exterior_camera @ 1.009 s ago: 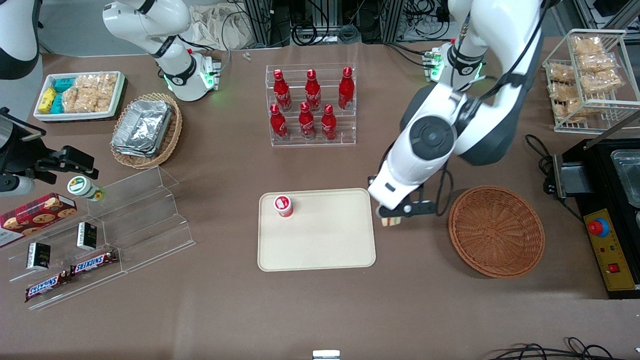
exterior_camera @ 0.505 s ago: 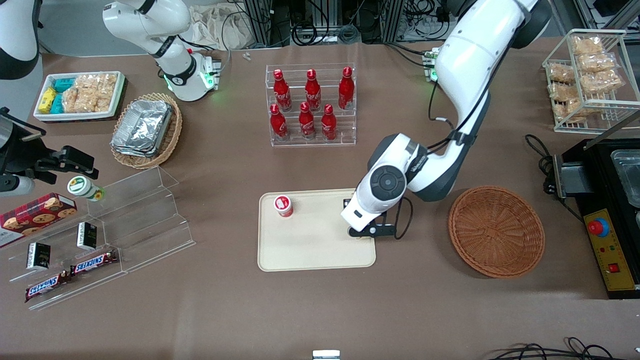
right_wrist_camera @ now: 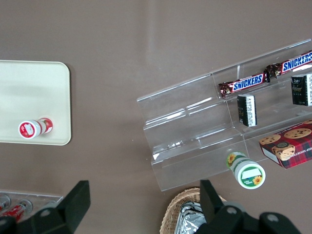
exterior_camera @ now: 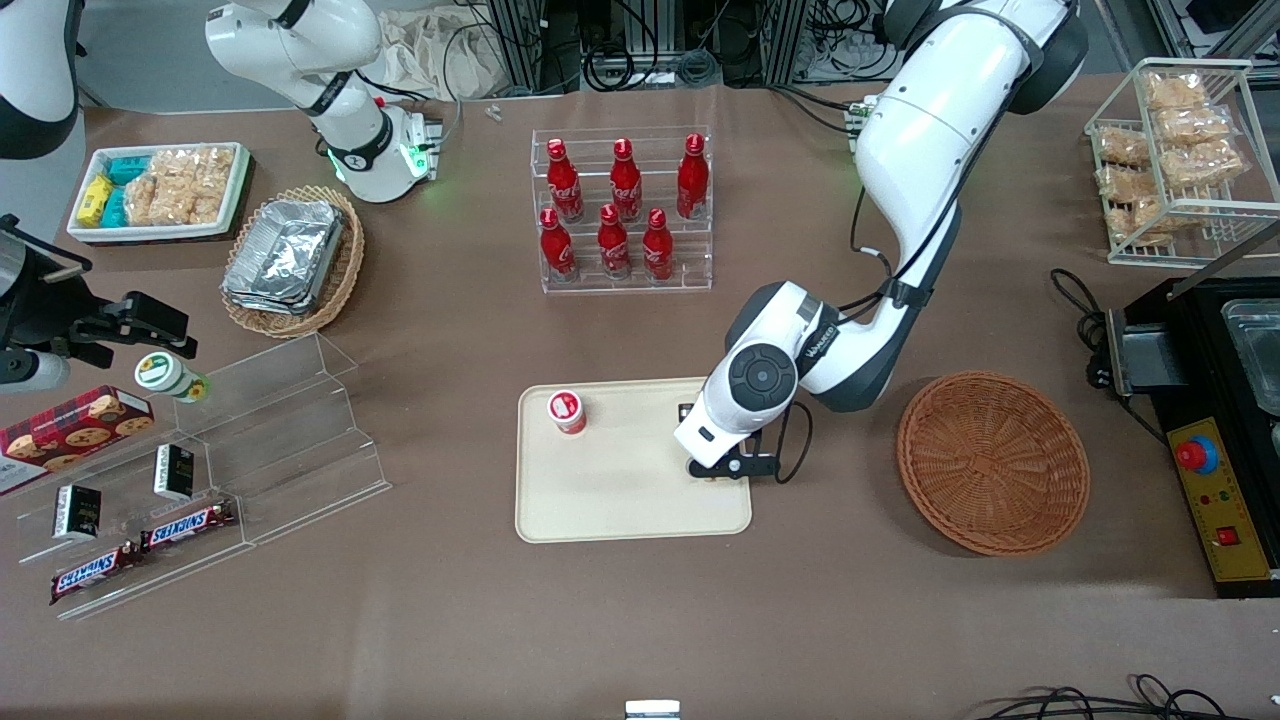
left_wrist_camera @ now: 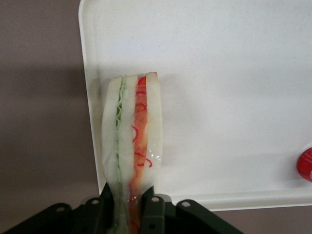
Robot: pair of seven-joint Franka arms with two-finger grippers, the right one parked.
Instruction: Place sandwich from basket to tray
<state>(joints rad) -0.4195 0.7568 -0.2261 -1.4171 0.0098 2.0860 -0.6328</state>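
Sandwich [left_wrist_camera: 131, 151], a pale bread wedge with red-orange and green filling, is pinched edge-up by my left gripper [left_wrist_camera: 130, 207], hanging over the cream-beige rectangular plastic tray [exterior_camera: 620, 500] just inside its rim at the working arm's end. In the front view the wrist hides it. The round reddish-brown wicker basket [exterior_camera: 992, 462] sits empty beside the tray. I read this as the placing step. Next I'd lower until the bread rests on the tray, spread the fingers, then lift straight up. The small red-capped bottle [exterior_camera: 566, 411] is well apart from the drop spot, no conflict
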